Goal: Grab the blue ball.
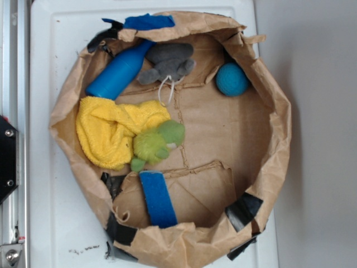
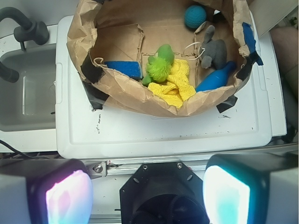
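The blue ball [image 1: 232, 79] is a small teal, rough-skinned sphere lying inside the brown paper bag [image 1: 276, 139], against its wall at the upper right. In the wrist view the blue ball [image 2: 195, 17] shows at the far top, inside the bag [image 2: 121, 91]. My gripper [image 2: 147, 196] hangs well back from the bag, over the robot's black base, open, with nothing between its two glowing pads. The exterior view does not show the gripper.
Also in the bag: a long blue bottle [image 1: 120, 70], a grey plush toy [image 1: 167, 62], a yellow cloth [image 1: 111, 131], a green plush toy [image 1: 157, 143] and a flat blue strip [image 1: 158, 199]. The bag rests on a white lid [image 2: 163, 133]. A sink [image 2: 25, 91] lies left in the wrist view.
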You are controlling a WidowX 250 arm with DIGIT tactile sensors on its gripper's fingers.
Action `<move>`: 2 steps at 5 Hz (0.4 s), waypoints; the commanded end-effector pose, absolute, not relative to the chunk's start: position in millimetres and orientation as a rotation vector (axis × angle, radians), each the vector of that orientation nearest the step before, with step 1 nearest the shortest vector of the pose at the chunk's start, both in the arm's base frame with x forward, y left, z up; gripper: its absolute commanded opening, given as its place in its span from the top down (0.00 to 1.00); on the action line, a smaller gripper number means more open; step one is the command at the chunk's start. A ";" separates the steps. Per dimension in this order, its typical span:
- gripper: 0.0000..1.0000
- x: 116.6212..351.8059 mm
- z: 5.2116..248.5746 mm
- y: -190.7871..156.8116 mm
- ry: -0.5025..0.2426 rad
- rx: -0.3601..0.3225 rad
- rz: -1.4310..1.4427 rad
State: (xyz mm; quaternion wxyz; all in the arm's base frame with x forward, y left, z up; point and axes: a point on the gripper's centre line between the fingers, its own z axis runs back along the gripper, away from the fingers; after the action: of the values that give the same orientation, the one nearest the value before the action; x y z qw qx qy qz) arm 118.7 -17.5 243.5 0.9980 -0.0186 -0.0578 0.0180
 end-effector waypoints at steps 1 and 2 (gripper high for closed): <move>0.00 118.7 243.5 -17.5 -0.116 -0.037 0.036; 0.00 164.4 246.0 -12.0 -0.132 -0.112 -0.022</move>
State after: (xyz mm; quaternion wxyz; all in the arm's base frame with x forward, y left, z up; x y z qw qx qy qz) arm 163.4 -12.7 235.3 0.9976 -0.0521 -0.0449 -0.0052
